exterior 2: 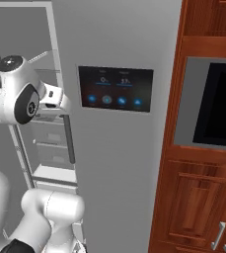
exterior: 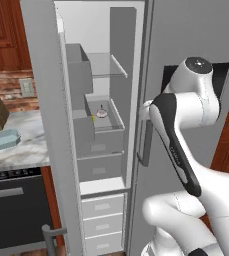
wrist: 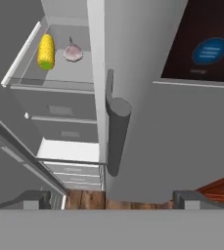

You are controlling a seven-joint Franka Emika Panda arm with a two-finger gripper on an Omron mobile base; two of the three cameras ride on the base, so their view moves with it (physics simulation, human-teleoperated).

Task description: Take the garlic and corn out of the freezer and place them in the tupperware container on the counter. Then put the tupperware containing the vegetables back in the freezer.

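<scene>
Reddish wood cabinets [exterior 2: 198, 197] frame a built-in black oven [exterior 2: 218, 106]. A brick backsplash [exterior: 8, 87] carries a wall outlet [exterior: 27, 87]; wood plank floor [wrist: 86, 199] below.

Matt grey steel freezer [exterior: 117, 75], veined marble counter [exterior: 21, 147], translucent plastic tupperware container [exterior: 2, 140], reddish wood cabinets [exterior 2: 198, 197]

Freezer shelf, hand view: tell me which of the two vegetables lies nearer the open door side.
The corn, the yellow cob with a greenish end. It lies at the shelf's outer edge, while the white garlic sits beside it, closer to the fridge's middle divider.
</scene>
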